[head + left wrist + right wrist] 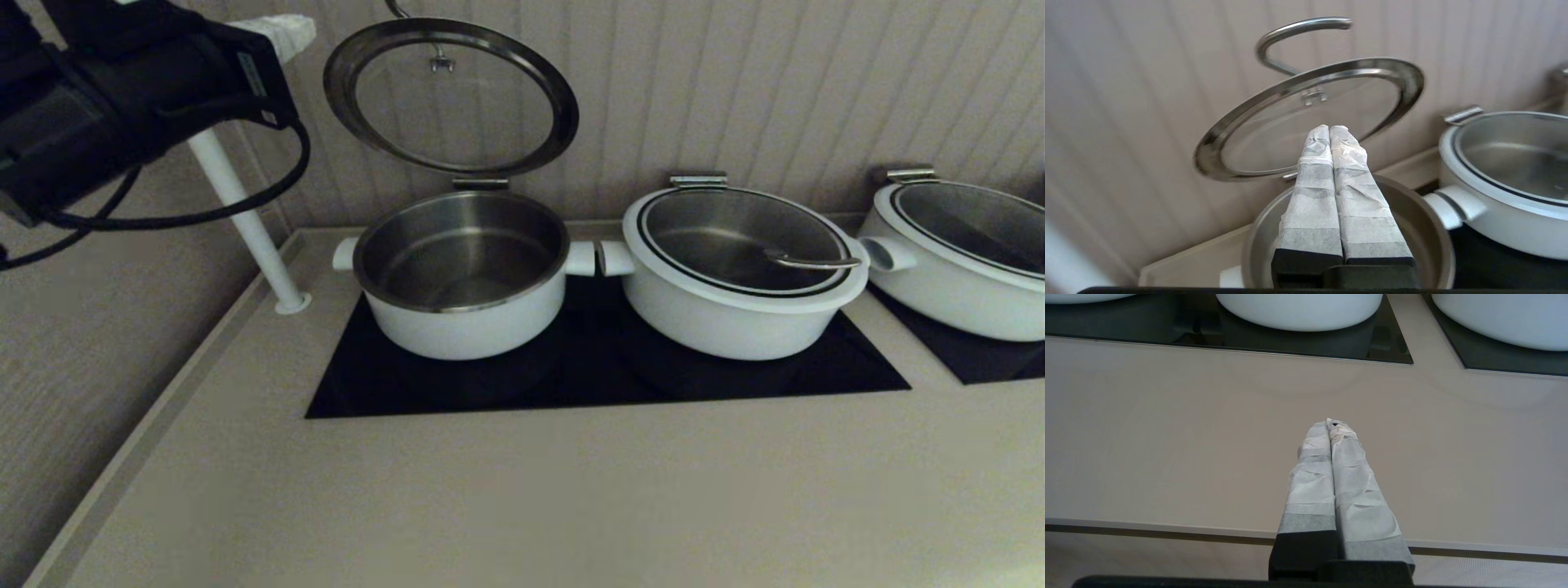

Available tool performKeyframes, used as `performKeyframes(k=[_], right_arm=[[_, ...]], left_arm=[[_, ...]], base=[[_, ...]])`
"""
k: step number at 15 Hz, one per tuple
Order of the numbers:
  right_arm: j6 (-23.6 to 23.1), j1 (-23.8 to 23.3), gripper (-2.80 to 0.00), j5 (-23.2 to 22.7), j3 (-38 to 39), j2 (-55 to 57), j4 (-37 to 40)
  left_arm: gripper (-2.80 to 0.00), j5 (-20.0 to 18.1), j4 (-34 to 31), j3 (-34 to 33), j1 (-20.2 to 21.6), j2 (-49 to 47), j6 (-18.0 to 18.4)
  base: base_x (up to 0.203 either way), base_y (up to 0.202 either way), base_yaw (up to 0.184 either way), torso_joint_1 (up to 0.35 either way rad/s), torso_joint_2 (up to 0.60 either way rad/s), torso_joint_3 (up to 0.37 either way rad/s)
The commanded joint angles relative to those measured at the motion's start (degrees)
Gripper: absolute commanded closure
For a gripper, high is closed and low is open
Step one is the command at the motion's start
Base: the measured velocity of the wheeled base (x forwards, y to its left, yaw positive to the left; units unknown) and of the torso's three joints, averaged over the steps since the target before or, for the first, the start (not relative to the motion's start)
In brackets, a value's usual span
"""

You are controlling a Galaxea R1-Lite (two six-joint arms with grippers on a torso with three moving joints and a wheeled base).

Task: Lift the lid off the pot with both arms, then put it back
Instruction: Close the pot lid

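Observation:
The pot [461, 278] is white, deep and steel inside, and stands uncovered at the left of the black cooktop. Its round glass lid [451, 96] is tilted up behind it near the wall, on a hinge at the pot's back rim, underside facing me. In the left wrist view the lid [1265, 139] and its wire handle [1290, 34] show above the pot [1429, 228]. My left gripper [1329, 128] is shut and empty, raised to the left of the lid [282, 33], not touching it. My right gripper [1329, 424] is shut and empty over the counter's front edge, outside the head view.
Two wider white pots with lids on stand to the right [739, 269] [963, 253]. A white pole [245, 212] rises from the counter's back left corner. The ribbed wall is close behind the pots. The beige counter [522, 490] stretches in front of the cooktop [604, 376].

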State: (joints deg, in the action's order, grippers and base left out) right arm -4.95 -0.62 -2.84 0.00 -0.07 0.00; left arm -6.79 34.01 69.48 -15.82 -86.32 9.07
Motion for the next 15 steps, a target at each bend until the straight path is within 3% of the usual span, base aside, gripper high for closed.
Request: performKeyframes(k=[1,9,15], right_arm=[[-0.1,0.0,0.00,-0.1,0.0,0.1,0.0],[-0.1,0.0,0.00,-0.1,0.0,0.1,0.0],[-0.1,0.0,0.00,-0.1,0.0,0.1,0.0]], left_arm=[[0.00,-0.6,-3.5,5.6,0.0,-2.0,0.1],[0.00,-0.9,-17.3,32.8,-0.6,-14.9,0.1],[0.00,-0.8,-19.0,37.8,-0.8,-21.9,0.2]], base=[[0.000,0.000,0.000,0.000,0.00,0.000],[0.000,0.000,0.000,0.000,0.00,0.000],[0.000,0.000,0.000,0.000,0.00,0.000]])
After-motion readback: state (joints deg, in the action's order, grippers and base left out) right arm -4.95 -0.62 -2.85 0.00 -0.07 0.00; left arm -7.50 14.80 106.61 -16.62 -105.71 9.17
